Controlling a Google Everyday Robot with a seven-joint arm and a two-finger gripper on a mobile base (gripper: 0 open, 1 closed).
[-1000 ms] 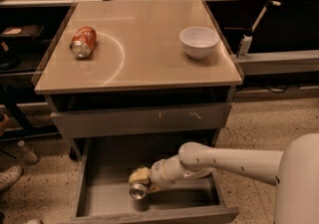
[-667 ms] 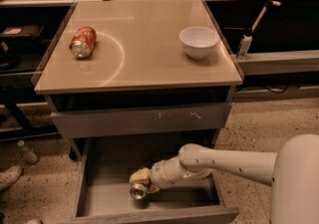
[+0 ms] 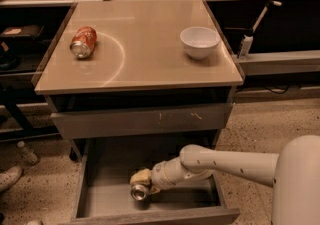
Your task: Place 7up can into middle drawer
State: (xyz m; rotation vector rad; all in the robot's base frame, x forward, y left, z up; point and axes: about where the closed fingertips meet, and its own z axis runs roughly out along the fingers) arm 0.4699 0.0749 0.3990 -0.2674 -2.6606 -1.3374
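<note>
The 7up can (image 3: 139,192), small and silvery, lies on its side inside the open middle drawer (image 3: 186,201), with its shiny end facing the camera. My gripper (image 3: 140,184) reaches into the drawer from the right, low over its flat bottom. Its pale fingers (image 3: 141,175) are opening around the can. My white arm (image 3: 225,161) runs from the lower right into the drawer. The can sits left of the drawer's middle, at or just above the floor.
Above the open drawer is a shut drawer with pale scratch marks (image 3: 140,119). On the table top (image 3: 145,54) an orange-red can (image 3: 83,42) lies at the left and a white bowl (image 3: 199,42) stands at the right. Shelves and benches flank the table.
Almost nothing has changed. The gripper and the can stay at the same spot in the drawer.
</note>
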